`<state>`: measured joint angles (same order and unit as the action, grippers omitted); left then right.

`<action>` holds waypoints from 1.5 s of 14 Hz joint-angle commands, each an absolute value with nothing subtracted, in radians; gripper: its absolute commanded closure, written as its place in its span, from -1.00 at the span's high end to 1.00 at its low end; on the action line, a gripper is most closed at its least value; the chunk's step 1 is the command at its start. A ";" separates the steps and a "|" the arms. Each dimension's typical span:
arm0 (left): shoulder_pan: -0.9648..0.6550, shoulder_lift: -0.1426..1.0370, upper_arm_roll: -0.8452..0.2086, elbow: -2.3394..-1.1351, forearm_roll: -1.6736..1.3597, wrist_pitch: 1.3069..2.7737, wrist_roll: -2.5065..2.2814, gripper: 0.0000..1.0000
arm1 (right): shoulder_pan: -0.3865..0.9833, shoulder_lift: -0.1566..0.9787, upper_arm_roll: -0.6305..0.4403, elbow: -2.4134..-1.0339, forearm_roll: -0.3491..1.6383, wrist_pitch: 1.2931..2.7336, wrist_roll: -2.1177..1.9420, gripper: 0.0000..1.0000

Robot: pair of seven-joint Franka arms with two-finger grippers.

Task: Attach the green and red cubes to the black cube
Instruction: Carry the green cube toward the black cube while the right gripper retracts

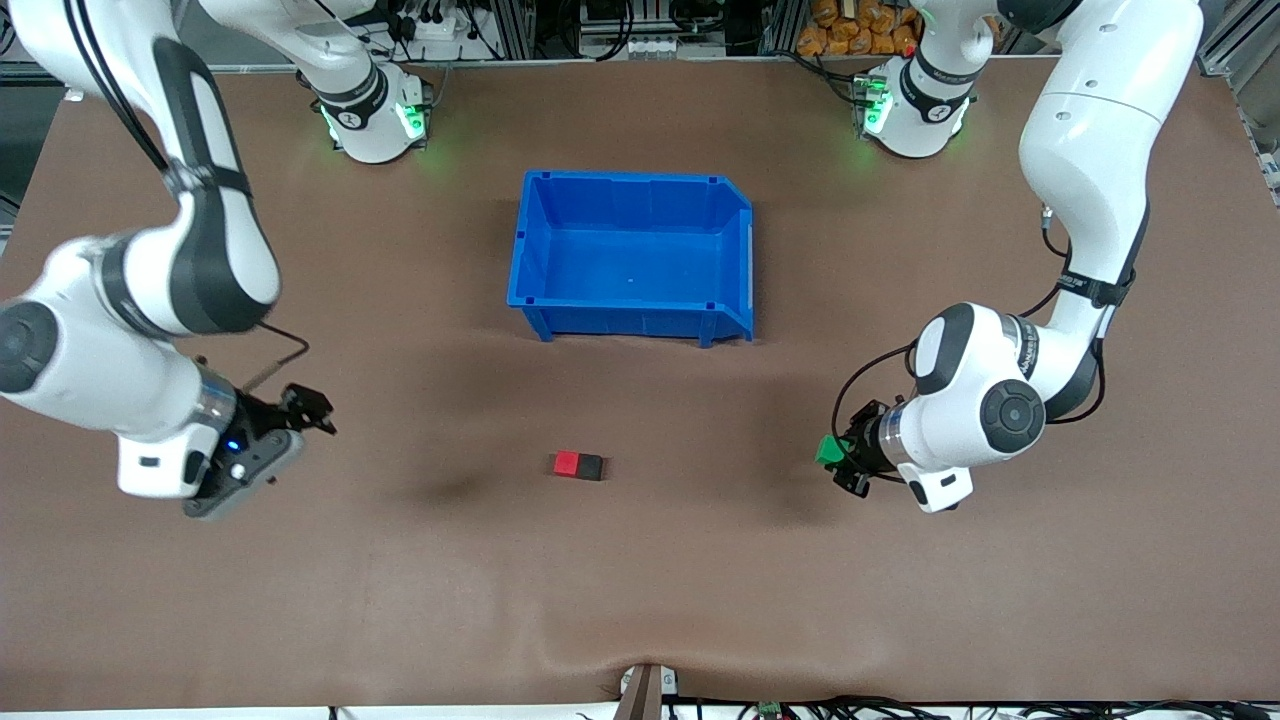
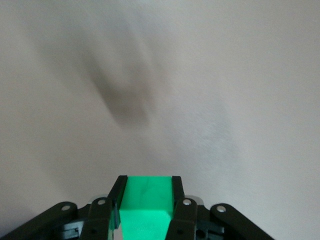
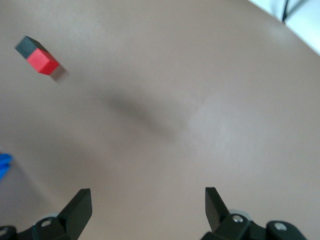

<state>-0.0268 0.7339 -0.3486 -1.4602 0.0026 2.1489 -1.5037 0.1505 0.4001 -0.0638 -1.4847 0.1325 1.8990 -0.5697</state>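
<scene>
On the brown worktop (image 1: 640, 600), nearer the front camera than the blue bin (image 1: 630, 250), you had the red cube (image 1: 567, 463) and the black cube (image 1: 590, 467) lying side by side and touching, the red one toward the right arm's end, the black one toward the left arm's end. Your right wrist view showed the same pair joined, red cube (image 3: 43, 62) against black cube (image 3: 27, 47), well apart from that claw.

The green cube (image 1: 827, 450) was off the worktop, clamped in your left claw (image 1: 838, 458). From the left wrist view you saw the green cube (image 2: 146, 207) squeezed between the two fingers (image 2: 178, 192), with bare worktop under it. That claw hung over the worktop toward the left arm's end, well apart from the red and black pair; the left arm was bent sharply at the elbow, its wrist turned toward the pair.

Your right claw (image 1: 300, 410) hung over the worktop toward the right arm's end, its fingers (image 3: 80, 207) spread wide and gripping nothing. The right arm was folded low, forearm reaching in from the table's edge, and it was moving.

Count for you: one red cube, one black cube, one green cube, one blue bin, two arms.
</scene>
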 commanded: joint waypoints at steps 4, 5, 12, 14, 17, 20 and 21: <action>-0.165 0.839 -0.328 -1.269 -0.011 2.129 -1.620 -1.00 | 0.066 0.141 -0.083 -1.577 0.124 1.694 -0.436 1.00; -0.191 0.853 -0.324 -1.247 -0.011 2.129 -1.620 -1.00 | 0.063 0.103 -0.090 -1.600 0.124 1.684 -0.410 1.00; -0.362 0.948 -0.249 -1.144 -0.011 2.287 -1.775 -1.00 | -0.052 -0.015 -0.081 -1.641 0.087 1.572 -0.222 1.00; -0.391 0.980 -0.247 -1.141 -0.011 2.371 -1.804 -1.00 | -0.052 -0.021 -0.081 -1.640 0.087 1.565 -0.174 1.00; -0.416 1.025 -0.242 -1.109 -0.011 2.419 -1.862 -1.00 | 0.015 -0.047 -0.084 -1.638 0.048 1.526 -0.013 1.00; -0.449 1.052 -0.230 -1.091 -0.011 2.457 -1.904 -1.00 | 0.021 -0.052 -0.081 -1.608 0.015 1.459 0.024 1.00; -0.457 1.061 -0.230 -1.086 -0.011 2.485 -1.904 -1.00 | 0.021 -0.052 -0.081 -1.588 0.015 1.447 0.050 1.00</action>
<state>-0.4247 1.0203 -0.2466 -1.1493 0.0014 2.4534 -1.8848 0.0221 -0.0293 -0.0811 -1.6054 0.0353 1.4811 0.0002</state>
